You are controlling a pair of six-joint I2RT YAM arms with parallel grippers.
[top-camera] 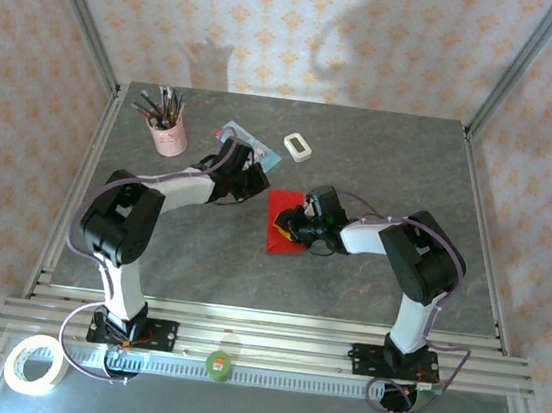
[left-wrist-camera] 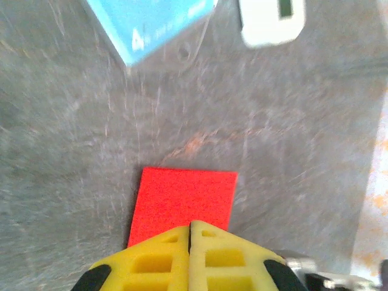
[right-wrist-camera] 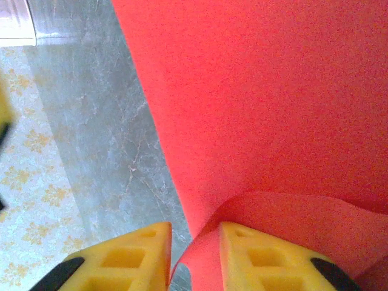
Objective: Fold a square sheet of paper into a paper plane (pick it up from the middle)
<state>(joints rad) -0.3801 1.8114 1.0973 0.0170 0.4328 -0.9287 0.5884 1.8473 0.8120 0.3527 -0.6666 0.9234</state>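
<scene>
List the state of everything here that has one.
left end effector, shut, empty, above the worktop.
right end effector, jaws apart, the curled paper between them.
square sheet of paper, one edge curled up, no plane shape yet.
pink cup, upright, pens in it.
tape roll, lying flat.

Grey marbled stone-look worktop (top-camera: 381, 169), silver aluminium profile rails (top-camera: 270, 339) along near edge. Cream orange-flower-patterned walls (top-camera: 377, 38) far, left, right; slanted aluminium corner posts (top-camera: 83, 12). Soft shadows on far wall.
</scene>
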